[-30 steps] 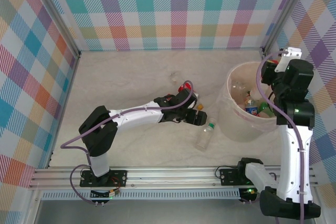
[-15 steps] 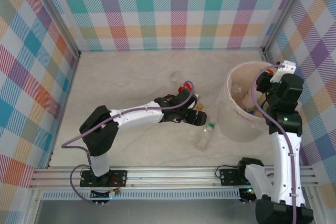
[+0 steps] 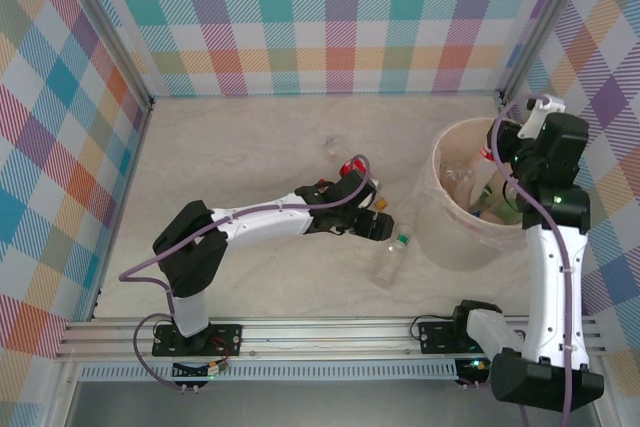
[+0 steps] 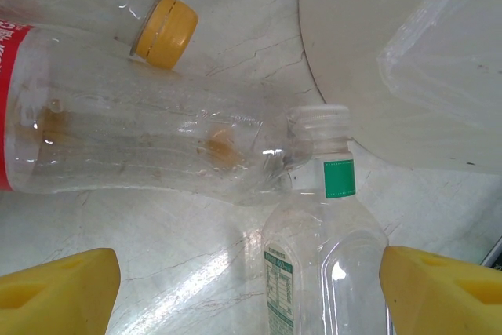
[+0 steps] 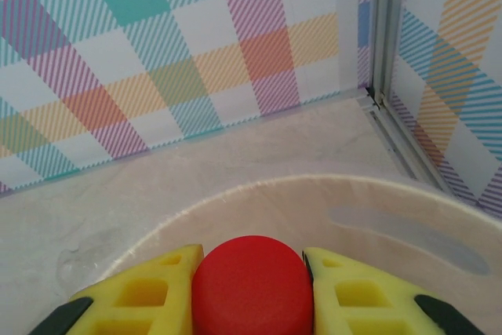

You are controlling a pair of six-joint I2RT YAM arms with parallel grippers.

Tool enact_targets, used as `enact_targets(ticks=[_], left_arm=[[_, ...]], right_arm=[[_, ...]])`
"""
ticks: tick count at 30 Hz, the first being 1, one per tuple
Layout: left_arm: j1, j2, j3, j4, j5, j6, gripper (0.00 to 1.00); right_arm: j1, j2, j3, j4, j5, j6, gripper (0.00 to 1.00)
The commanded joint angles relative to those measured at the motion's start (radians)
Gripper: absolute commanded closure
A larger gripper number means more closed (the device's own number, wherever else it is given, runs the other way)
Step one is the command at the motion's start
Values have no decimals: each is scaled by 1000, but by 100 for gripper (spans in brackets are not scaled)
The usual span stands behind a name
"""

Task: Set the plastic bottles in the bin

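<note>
Table: a pale marbled table walled by pastel plaid panels.
Bin: the cream-white bin stands at the table's right side, its liner draped over the rim, several discarded bottles lying inside.
Right arm: the right arm rises from the near rail and bends in over the bin's far right rim.
Left arm: the left arm stretches low across the table toward the bin.
Right gripper: the right gripper is clenched on a red-capped bottle, which it holds above the bin's opening.
Left gripper: the left gripper is spread wide with nothing grasped, poised over loose bottles just left of the bin.
Red-labelled bottle: a clear red-labelled bottle lies on its side on the table.
Green-banded bottle: a green-banded bottle lies between the yellow fingertips, its neck against the red-labelled one.
Orange-capped bottle: an orange-capped bottle rests just beyond.
</note>
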Motion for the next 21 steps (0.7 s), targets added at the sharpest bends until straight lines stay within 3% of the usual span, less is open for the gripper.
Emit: enact_targets(ticks=[1,9,15,21], left_arm=[[-3,11,17,19,8,8,15],[-2,6,6,12,1,8,14],[0,13,12,17,6,9,15],[0,26,26,17,17,10,15]], right_arm=[[-4,27,22,-13,-49,-11,85],[-3,24,-194,89,-130,84,86],[-3,-37,-374,92,-115,93,86],[-4,-71,-388,47,-117,93,83]])
